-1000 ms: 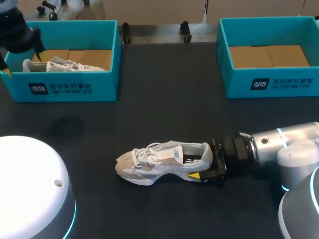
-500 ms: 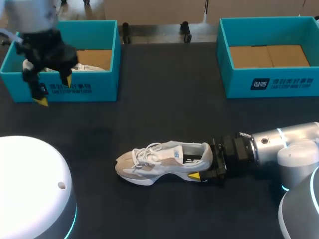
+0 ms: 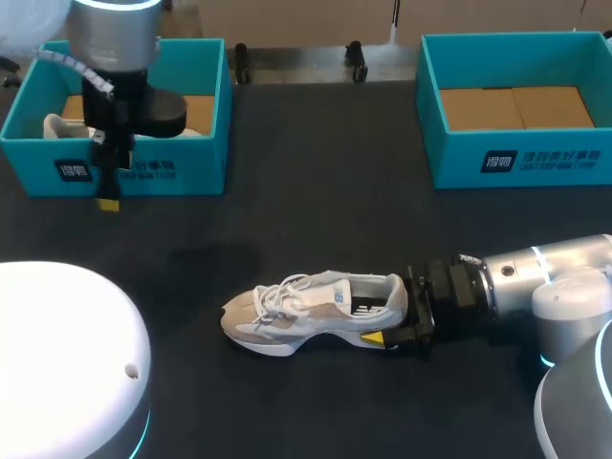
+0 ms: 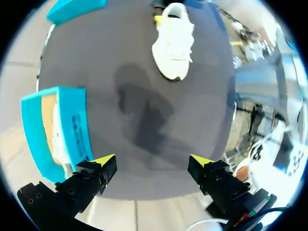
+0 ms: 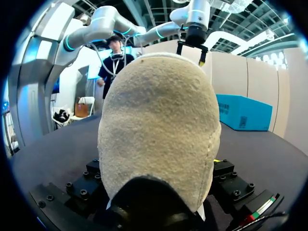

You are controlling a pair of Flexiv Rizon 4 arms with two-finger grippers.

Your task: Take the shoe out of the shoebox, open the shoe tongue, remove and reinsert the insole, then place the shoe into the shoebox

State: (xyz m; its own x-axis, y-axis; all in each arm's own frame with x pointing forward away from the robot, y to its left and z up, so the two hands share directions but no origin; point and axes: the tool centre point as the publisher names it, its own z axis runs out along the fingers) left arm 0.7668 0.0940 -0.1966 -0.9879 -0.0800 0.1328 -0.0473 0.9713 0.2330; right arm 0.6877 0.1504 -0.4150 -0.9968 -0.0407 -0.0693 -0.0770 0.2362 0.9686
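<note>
A white and beige shoe (image 3: 311, 308) stands on its sole in the middle of the black table, toe toward the left. My right gripper (image 3: 394, 327) is shut on its heel; in the right wrist view the beige heel (image 5: 159, 125) sits between the black fingers (image 5: 230, 177). My left gripper (image 3: 108, 197) hangs open, tips down, in front of the left teal shoebox (image 3: 143, 167). From the left wrist view, its yellow tips stand wide apart (image 4: 153, 163) with nothing between them, the shoe (image 4: 174, 41) far ahead and the shoebox (image 4: 72, 127) beside it.
A second white shoe (image 3: 59, 124) lies inside the left shoebox. A right teal shoebox (image 3: 516, 158) with a cardboard floor stands at the back right. My left arm's white base (image 3: 57, 363) fills the front left corner.
My left arm has swung from the far left over the left shoebox to hang before its front wall, turning its gripper. The right arm and the shoe have not moved.
</note>
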